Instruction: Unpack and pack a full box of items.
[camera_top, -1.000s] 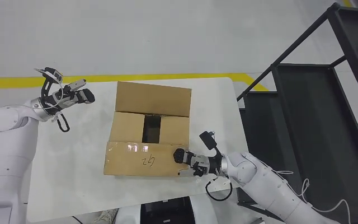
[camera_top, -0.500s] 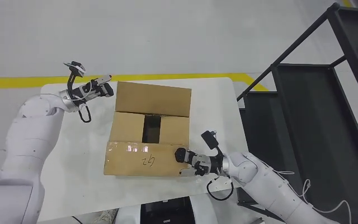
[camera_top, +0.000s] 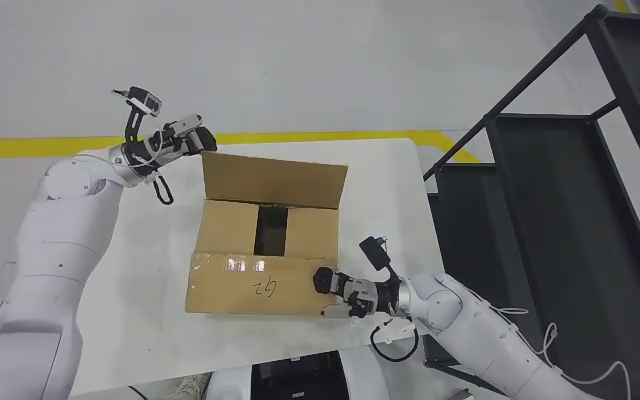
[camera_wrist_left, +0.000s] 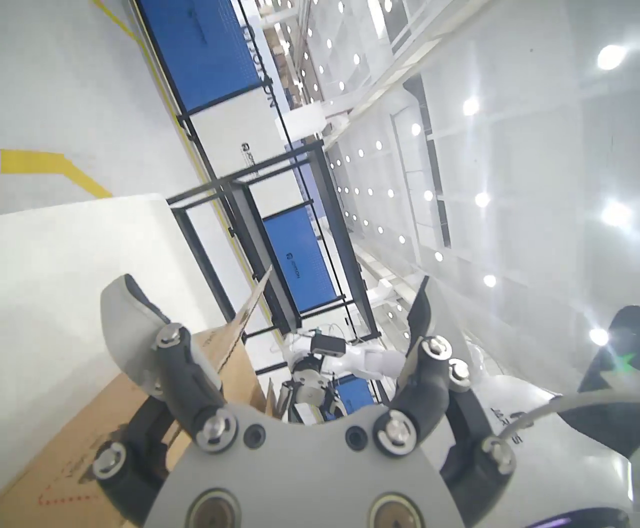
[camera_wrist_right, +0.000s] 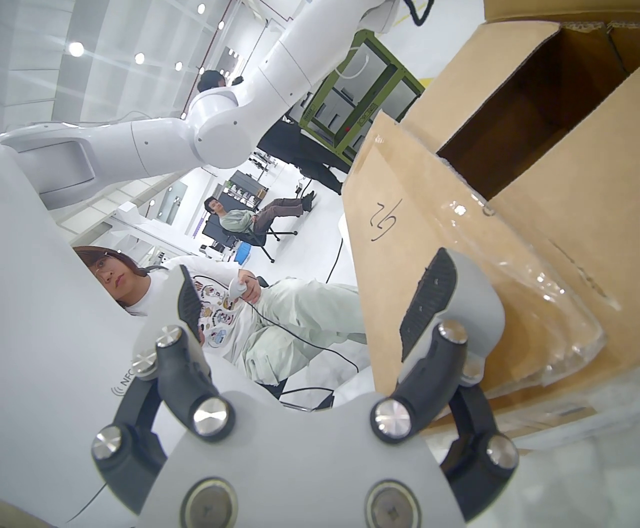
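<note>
Sitting near the middle of the white table (camera_top: 130, 290), the cardboard box (camera_top: 265, 240) has its two inner flaps folded down with a dark gap between them. Its far flap (camera_top: 275, 180) is tilted up and its near flap (camera_top: 255, 285) lies folded inward over the near part of the box. The left gripper (camera_top: 200, 140) is at the far left corner of the far flap, fingers spread wide. In the left wrist view that flap's corner (camera_wrist_left: 252, 305) pokes up between the parted fingers of the left gripper (camera_wrist_left: 272, 300), close beside one finger (camera_wrist_left: 135, 320); whether it touches cannot be told, and nothing is pinched. The right gripper (camera_top: 325, 290) is at the near right corner of the near flap, also spread apart. In its own wrist view the right gripper (camera_wrist_right: 310, 272) straddles the flap's edge: one finger (camera_wrist_right: 440, 295) lies over the flap's upper face next to a strip of clear tape (camera_wrist_right: 545, 310), while the other (camera_wrist_right: 182, 300) hangs off the box's side, gripping nothing.
</note>
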